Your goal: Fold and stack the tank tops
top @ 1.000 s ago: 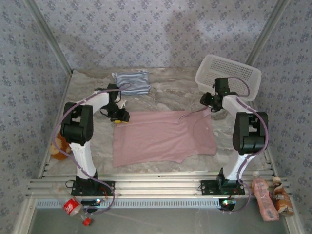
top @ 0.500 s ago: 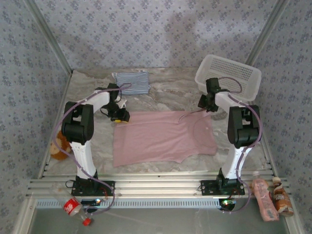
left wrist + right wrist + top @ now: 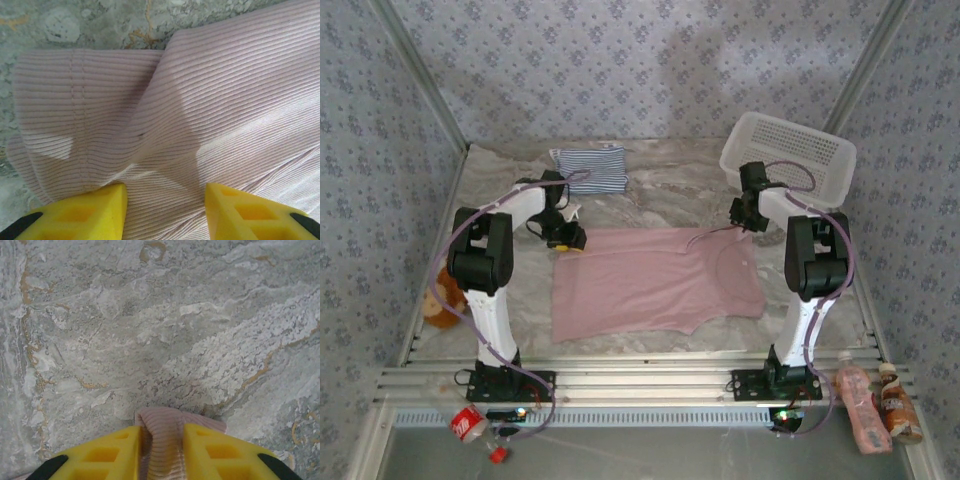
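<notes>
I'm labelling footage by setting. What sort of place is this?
Most likely a robot test cell: the left arm and right arm bolted to an aluminium rail base, floral-patterned wall panels boxing in a marble-look tabletop, and a plain dusty pink tank top laid out as practice laundry.

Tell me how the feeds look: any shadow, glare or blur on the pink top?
Left wrist: ribbing on the pink top sharp, a bright washed patch at lower right, soft shadow across the fold; left claw edges slightly soft. Right wrist: table evenly lit, no glare; cloth in the right claw a little soft. Top external: even light, faint arm shadows.
</notes>
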Motion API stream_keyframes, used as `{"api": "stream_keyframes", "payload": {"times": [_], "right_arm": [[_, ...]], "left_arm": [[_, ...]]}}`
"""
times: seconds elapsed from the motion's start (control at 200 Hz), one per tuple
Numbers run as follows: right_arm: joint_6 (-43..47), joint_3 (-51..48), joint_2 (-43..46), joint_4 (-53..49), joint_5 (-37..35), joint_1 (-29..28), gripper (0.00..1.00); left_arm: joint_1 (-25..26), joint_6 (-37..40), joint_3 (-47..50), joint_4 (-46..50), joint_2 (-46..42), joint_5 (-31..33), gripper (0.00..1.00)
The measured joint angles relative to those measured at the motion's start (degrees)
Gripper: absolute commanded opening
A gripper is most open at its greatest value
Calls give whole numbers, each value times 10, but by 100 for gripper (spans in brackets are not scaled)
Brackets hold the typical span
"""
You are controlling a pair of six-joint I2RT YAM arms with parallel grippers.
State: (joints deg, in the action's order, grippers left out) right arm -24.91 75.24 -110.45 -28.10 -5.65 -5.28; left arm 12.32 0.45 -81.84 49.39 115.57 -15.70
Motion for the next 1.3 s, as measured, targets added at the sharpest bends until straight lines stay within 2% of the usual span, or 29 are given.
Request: {"api": "stream_keyframes", "payload": {"times": [0.18, 0.305, 0.4, 0.565, 0.79, 0.959, 1.134, 1.299], "right_arm": [[-2, -25, 20, 5, -2, 4, 9], [-3, -51, 47, 13, 1, 17, 3], [-8, -97, 79, 57, 6, 25, 0], [-8, -167, 123, 165, 29, 27, 0], [-35, -238, 138, 354, 64, 28, 0], [-63, -285, 138, 416, 72, 45, 0], [-99, -327, 128, 435, 72, 57, 3], [-120, -327, 121, 437, 80, 63, 6]], "left_arm": [[0, 0, 0, 0, 0, 0, 45], [0, 0, 0, 0, 0, 0, 45], [0, 0, 0, 0, 0, -2, 45], [1, 0, 0, 0, 0, -2, 45], [1, 0, 0, 0, 0, -2, 45], [0, 0, 3, 0, 0, -1, 45], [-1, 0, 3, 0, 0, 1, 45], [-5, 0, 3, 0, 0, 3, 45]]}}
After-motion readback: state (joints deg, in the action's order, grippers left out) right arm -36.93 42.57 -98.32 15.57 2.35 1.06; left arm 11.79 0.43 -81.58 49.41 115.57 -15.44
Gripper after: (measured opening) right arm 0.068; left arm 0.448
